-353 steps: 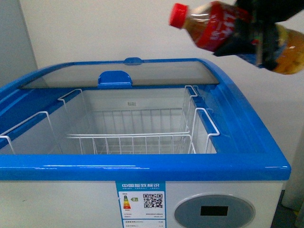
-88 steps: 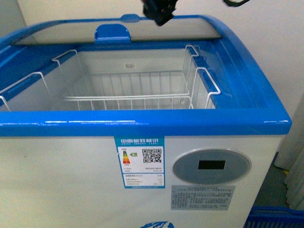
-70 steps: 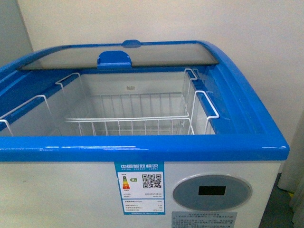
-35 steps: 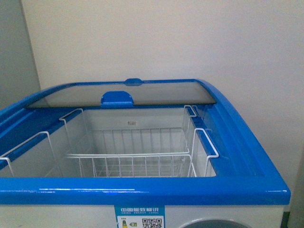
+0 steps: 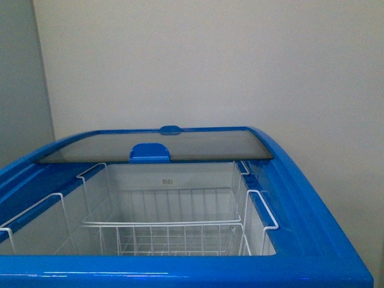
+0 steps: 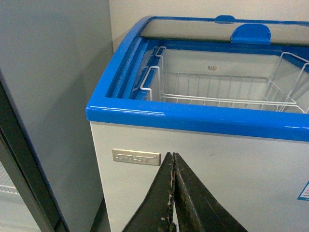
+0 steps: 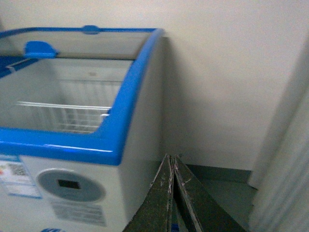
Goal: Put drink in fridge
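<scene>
The fridge (image 5: pixel 300 204) is a white chest cooler with a glossy blue rim. Its curved glass lid (image 5: pixel 156 146) is slid to the back, so the white wire baskets (image 5: pixel 174 225) lie exposed; nothing shows in them. The drink is out of view in every view. Neither arm shows in the front view. My left gripper (image 6: pixel 173 158) is shut with nothing in it, low in front of the fridge's white front wall (image 6: pixel 231 164). My right gripper (image 7: pixel 170 158) is shut and empty too, low beside the fridge's right corner (image 7: pixel 130 96).
A tall grey cabinet (image 6: pixel 48 96) stands close against the fridge's left side. A plain wall (image 5: pixel 210 60) runs behind the fridge. A pale curtain (image 7: pixel 285 169) hangs to its right. The oval grey display (image 7: pixel 70 185) is on the front wall, near the right gripper.
The front view has swung upward: the fridge sits lower in frame and its label and display have dropped out. The drink, held above the fridge earlier, is gone from view.
</scene>
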{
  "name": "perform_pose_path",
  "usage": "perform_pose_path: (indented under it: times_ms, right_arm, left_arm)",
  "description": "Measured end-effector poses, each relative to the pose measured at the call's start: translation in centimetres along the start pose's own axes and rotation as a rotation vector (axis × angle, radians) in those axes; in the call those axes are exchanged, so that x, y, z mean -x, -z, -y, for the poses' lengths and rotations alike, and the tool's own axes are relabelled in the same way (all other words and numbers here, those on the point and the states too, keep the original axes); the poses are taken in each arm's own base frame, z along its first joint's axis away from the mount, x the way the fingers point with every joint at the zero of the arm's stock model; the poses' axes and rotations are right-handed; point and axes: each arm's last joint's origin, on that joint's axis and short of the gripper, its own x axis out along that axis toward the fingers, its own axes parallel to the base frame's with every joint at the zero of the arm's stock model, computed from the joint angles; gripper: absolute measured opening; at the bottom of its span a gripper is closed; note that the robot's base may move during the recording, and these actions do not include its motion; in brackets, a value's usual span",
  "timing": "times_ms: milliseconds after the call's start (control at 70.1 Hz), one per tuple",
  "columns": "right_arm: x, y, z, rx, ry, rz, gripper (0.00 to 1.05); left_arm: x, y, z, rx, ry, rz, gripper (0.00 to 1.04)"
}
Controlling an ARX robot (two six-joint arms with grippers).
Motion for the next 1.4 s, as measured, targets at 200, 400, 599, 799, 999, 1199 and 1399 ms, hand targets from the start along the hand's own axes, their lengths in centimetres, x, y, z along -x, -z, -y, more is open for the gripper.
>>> perform_pose_path:
  times_ms: [200,400,599,799,999,1199,1399]
  right_arm:
    - [0.0,1.3,0.1,0.0,0.003,-0.001,0.03]
    - [0.0,2.2,0.1,0.0,0.004,-0.003,0.03]
    - [0.0,2.8,0.1,0.0,0.004,0.0,0.03]
    - [0.0,3.3,0.1,0.0,0.004,-0.001,0.03]
    - [0.2,3.3,0.1,0.0,0.004,0.033,0.03]
    - [0.2,3.3,0.1,0.0,0.004,0.033,0.03]
    - [0.2,3.3,0.1,0.0,0.004,0.033,0.11]
  left_arm:
    - [0.0,0.0,0.0,0.0,0.0,0.0,0.03]
    - [0.0,0.0,0.0,0.0,0.0,0.0,0.03]
    - [0.0,0.0,0.0,0.0,0.0,0.0,0.03]
    - [0.0,0.0,0.0,0.0,0.0,0.0,0.03]
    - [0.0,0.0,0.0,0.0,0.0,0.0,0.03]
    - [0.0,0.0,0.0,0.0,0.0,0.0,0.03]
    - [0.0,0.0,0.0,0.0,0.0,0.0,0.08]
